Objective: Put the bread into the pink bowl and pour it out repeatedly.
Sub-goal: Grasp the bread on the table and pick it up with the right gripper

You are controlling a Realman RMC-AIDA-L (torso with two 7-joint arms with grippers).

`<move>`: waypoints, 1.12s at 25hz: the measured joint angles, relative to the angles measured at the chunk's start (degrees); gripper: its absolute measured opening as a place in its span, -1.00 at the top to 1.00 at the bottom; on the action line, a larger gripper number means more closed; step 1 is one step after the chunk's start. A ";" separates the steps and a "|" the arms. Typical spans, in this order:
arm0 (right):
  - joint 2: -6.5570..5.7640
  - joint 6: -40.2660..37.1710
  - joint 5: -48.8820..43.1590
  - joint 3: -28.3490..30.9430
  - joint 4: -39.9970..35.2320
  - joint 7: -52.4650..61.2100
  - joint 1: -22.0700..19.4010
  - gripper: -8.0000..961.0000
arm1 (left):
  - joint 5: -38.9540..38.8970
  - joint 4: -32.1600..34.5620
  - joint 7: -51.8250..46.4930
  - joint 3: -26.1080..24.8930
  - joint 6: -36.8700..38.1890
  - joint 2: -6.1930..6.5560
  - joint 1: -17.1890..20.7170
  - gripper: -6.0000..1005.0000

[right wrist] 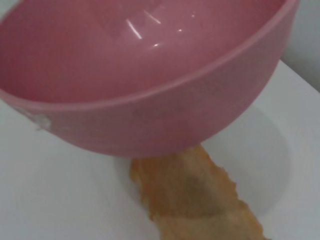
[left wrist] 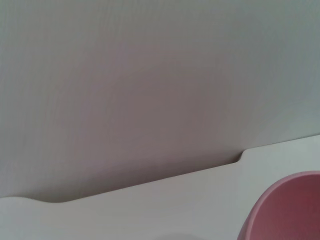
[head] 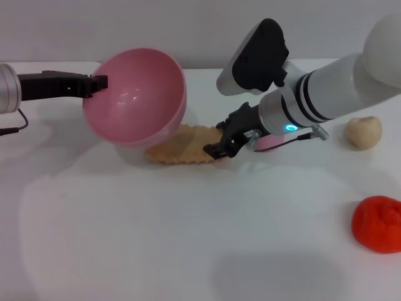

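The bread (head: 182, 148) lies flat on the white table (head: 188, 251), plain tan side up, out of the bowl, with its nine o'clock end tucked under the tipped pink bowl (head: 135, 97). The bowl hangs tilted, mouth turned toward the viewer, empty inside. The left gripper (head: 95, 84) pinches the bowl's rim at nine o'clock and carries it. The right gripper (head: 227, 140) sits at the loaf's three o'clock end, fingers at the bread; whether they are closed on it I cannot tell.

The risk I see is the bowl's low edge so close over the loaf: lifting the bread could knock it against the bowl and twist the rim in the left gripper's thin hold. A small tan lump (head: 363, 132) and a red-orange lump (head: 377, 224) sit well apart, toward three and four o'clock.
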 joint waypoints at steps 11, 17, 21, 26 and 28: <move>-0.01 0.91 0.00 -0.78 1.37 -0.10 -0.15 -0.19 | 0.00 -0.02 0.00 0.03 0.22 -0.11 0.15 0.89; -0.01 1.45 0.00 -0.92 1.98 -0.14 -0.15 -0.19 | 1.20 -0.07 -0.10 0.03 0.03 -0.62 -0.04 0.89; -0.01 1.49 0.06 -0.94 2.46 -0.16 -0.14 -0.19 | 1.33 -0.09 -0.07 0.03 0.13 -0.73 -0.19 0.89; -0.01 1.54 0.94 -1.15 3.36 -0.16 -0.07 -0.19 | 1.36 -0.05 -0.04 0.03 0.25 -0.80 -0.31 0.89; 0.00 1.65 1.75 -1.53 3.67 -0.16 0.02 -0.19 | 1.37 -0.04 -0.04 0.03 0.27 -0.85 -0.32 0.89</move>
